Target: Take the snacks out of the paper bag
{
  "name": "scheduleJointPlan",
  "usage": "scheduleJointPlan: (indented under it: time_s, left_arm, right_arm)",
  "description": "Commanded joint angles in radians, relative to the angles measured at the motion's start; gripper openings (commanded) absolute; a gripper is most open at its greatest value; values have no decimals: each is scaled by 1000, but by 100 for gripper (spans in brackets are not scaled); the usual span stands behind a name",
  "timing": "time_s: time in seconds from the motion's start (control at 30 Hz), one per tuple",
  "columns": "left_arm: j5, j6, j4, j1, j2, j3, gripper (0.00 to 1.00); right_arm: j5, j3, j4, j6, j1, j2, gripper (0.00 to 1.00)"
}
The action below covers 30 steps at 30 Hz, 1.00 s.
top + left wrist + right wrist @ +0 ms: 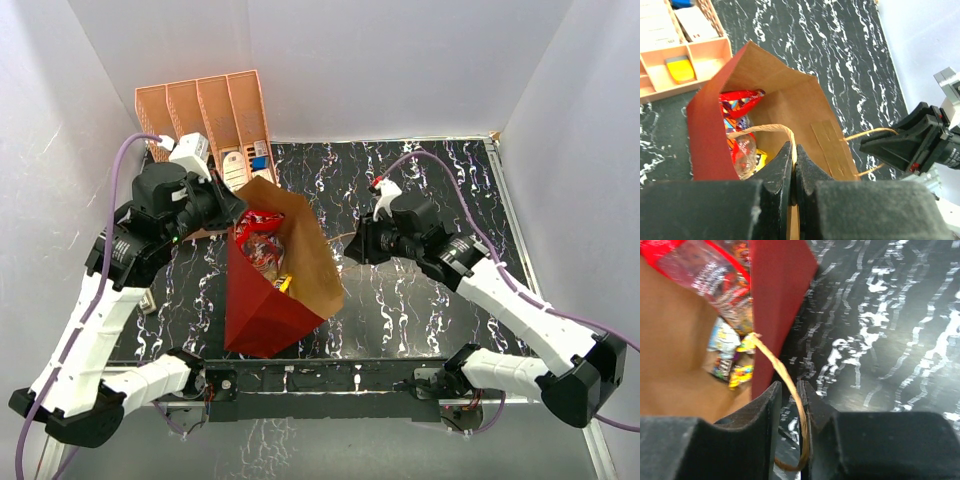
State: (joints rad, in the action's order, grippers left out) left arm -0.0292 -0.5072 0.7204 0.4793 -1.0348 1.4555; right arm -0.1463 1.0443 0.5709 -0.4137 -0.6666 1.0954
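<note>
Two grippers at bag [260, 312], frame centre: left gripper [793, 150] clamped on handle [765, 128]; right gripper [789, 387] astride second handle [771, 357], clamping indeterminate.

From above, the paper bag [265, 320] hides its own floor. Only the upper ends of the snacks [262, 245] show past its rim, and how many lie beneath cannot be told. The left gripper [793, 150] shows there at the bag's rim. In the left wrist view the bag's red wall covers part of the sweets bag [740, 97], and the top and left edges cut off the peach rack [660, 87]. The right wrist view is blurred: the small packets [727, 357] smear together, their print unreadable. The handle [782, 372] drops out of sight between the right gripper's [789, 385] 2 dark fingers [765, 410].
</note>
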Motion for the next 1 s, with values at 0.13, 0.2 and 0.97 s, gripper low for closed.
scheduleJointPlan:
  time_s: [0.13, 0.2, 0.97]
  left_arm:
    - [205, 156, -51, -2, -99, 266, 0]
    - [212, 190, -65, -2, -134, 323, 0]
    - [-434, 20, -443, -3, 125, -245, 0]
  right_arm:
    - [-338, -41, -433, -239, -53, 82, 16]
    - [-311, -35, -507, -270, -99, 108, 16]
    - [-15, -246, -252, -228, -180, -139, 53]
